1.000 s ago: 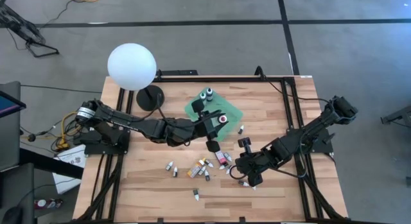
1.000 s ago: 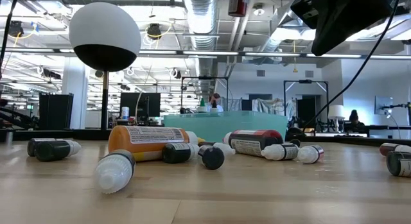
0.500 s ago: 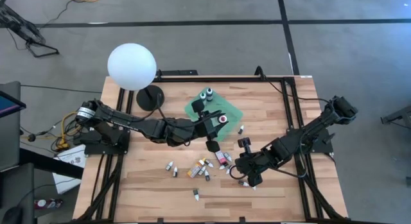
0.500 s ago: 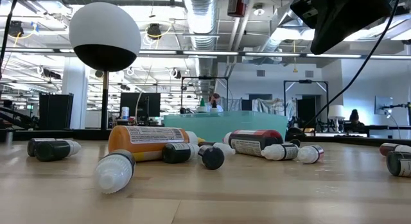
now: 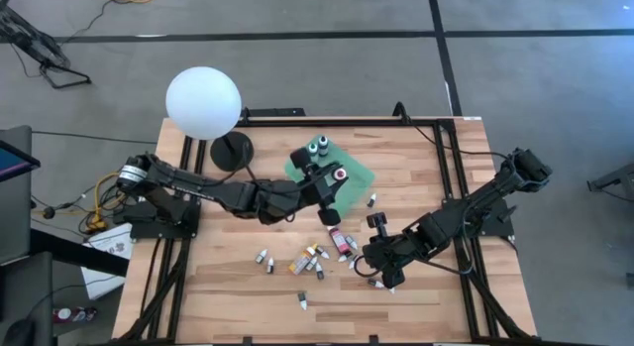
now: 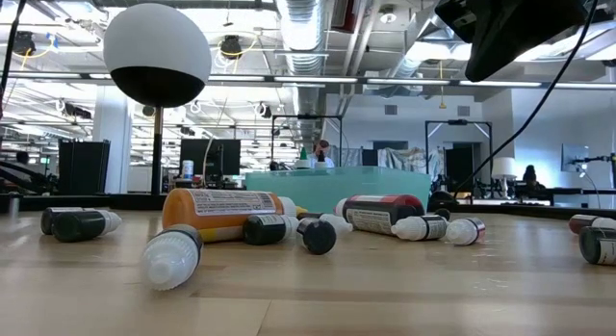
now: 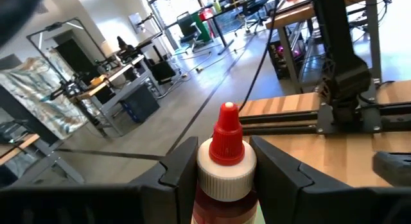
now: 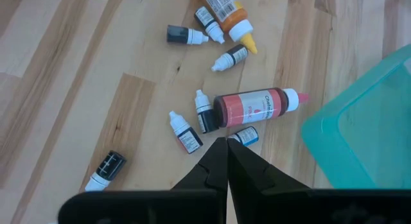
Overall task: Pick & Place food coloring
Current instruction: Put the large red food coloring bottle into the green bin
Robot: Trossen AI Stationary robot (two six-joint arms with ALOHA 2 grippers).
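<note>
Red-tipped and white-collared, a small bottle of food coloring stood clamped between the two fingers of the left gripper, which hung over the green tray where two capped bottles already stood upright; the fingers pressed on the shoulder just under the collar, a sound place to hold, since the body there looked round and stiff. Such a bottle was judged light, of smooth plastic and rather slippery, so a grip across the widest part of the body or below the collar would serve better than one on the tapering tip; it seemed unlikely to break, though a hard squeeze might push dye out. The rest of the food coloring lay scattered on the wooden table near its middle: an orange bottle, a dark red one with a pink tip, and several tiny white-tipped tubes, most lying on their sides and apt to roll. The right gripper hovered over this cluster with its fingers pressed together, holding nothing; a white globe lamp stood at the far left corner.
</note>
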